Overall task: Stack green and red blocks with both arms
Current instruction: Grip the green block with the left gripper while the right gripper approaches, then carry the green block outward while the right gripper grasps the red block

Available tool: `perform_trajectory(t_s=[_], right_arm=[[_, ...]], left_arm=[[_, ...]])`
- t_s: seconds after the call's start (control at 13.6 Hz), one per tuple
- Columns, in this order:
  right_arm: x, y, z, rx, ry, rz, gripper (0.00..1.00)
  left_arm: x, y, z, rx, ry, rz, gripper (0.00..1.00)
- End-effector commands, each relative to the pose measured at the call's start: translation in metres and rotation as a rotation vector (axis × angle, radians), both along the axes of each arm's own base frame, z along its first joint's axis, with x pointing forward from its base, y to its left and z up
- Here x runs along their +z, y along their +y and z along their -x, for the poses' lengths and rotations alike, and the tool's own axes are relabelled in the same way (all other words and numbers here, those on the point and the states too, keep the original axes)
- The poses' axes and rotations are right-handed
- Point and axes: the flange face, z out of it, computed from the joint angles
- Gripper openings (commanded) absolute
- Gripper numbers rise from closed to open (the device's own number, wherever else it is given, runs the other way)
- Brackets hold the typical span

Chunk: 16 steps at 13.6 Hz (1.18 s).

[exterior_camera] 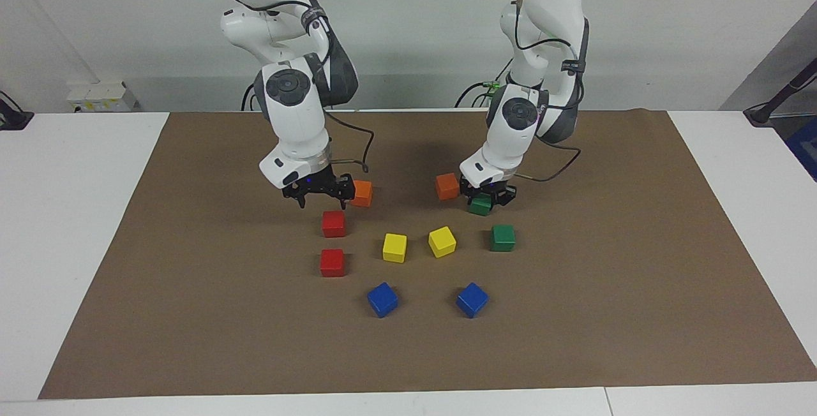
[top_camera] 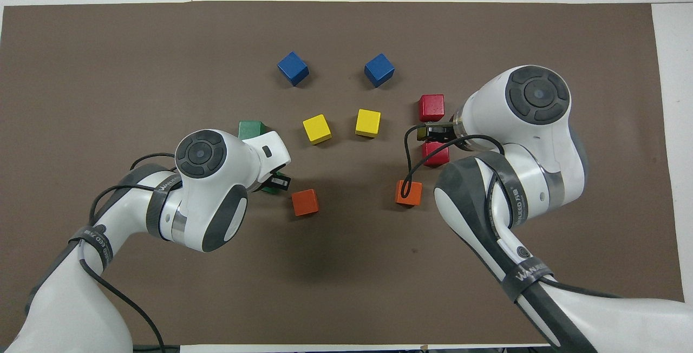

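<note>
Right claw (exterior_camera: 320, 198) open, low over the nearer-robot red block (exterior_camera: 333, 223), orange cube (exterior_camera: 362, 193) just beside it; next is a straight drop and close. Left claw (exterior_camera: 486, 198) clamped on a green block (exterior_camera: 480, 205), orange cube (exterior_camera: 447, 186) alongside; lift and carry to second green block (exterior_camera: 502, 237), open surface (exterior_camera: 606, 263) around.

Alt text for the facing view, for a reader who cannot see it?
The left gripper is shut on a green block on the brown mat; the open right gripper hangs above a red block. Eight other coloured cubes lie nearby.
</note>
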Motion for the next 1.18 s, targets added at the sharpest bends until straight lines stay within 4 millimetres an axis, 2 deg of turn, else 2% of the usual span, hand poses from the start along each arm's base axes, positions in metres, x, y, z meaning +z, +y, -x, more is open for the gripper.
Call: perform_trajectory(t_s=[0.0,0.07,0.22,0.37,0.52,0.59,0.74,0.89,1.11], right_arm=[[-0.013,-0.01,0.014,-0.015,-0.001,-0.006,1.0],[-0.018,-0.012,0.016,-0.012,0.005,-0.004,1.0],[-0.021,-0.014,0.016,-0.013,0.001,-0.006,1.0],[-0.024,-0.013,0.018,-0.012,0.002,-0.006,1.0],[-0.028,-0.011,0.02,-0.008,0.008,-0.004,1.0],[-0.03,-0.009,0.022,-0.005,0.001,-0.006,1.0],[-0.037,-0.006,0.024,0.003,-0.02,-0.013,1.0],[-0.042,-0.005,0.022,0.006,-0.019,-0.014,1.0],[-0.047,-0.004,0.021,0.019,-0.031,-0.018,1.0]], left_arm=[[0.054,0.032,-0.026,0.058,0.05,0.0,0.0],[0.081,0.05,-0.04,0.09,0.072,-0.002,0.0],[0.131,0.09,-0.049,0.145,0.097,-0.003,0.0],[0.16,0.133,-0.047,0.195,0.081,0.006,0.0],[0.175,0.188,-0.047,0.25,0.077,0.002,0.0],[0.179,0.22,-0.046,0.264,0.08,0.002,0.0],[0.174,0.277,-0.039,0.26,0.083,0.011,0.0],[0.161,0.31,-0.029,0.256,0.06,-0.053,0.0],[0.119,0.345,-0.016,0.269,-0.009,-0.067,0.0]])
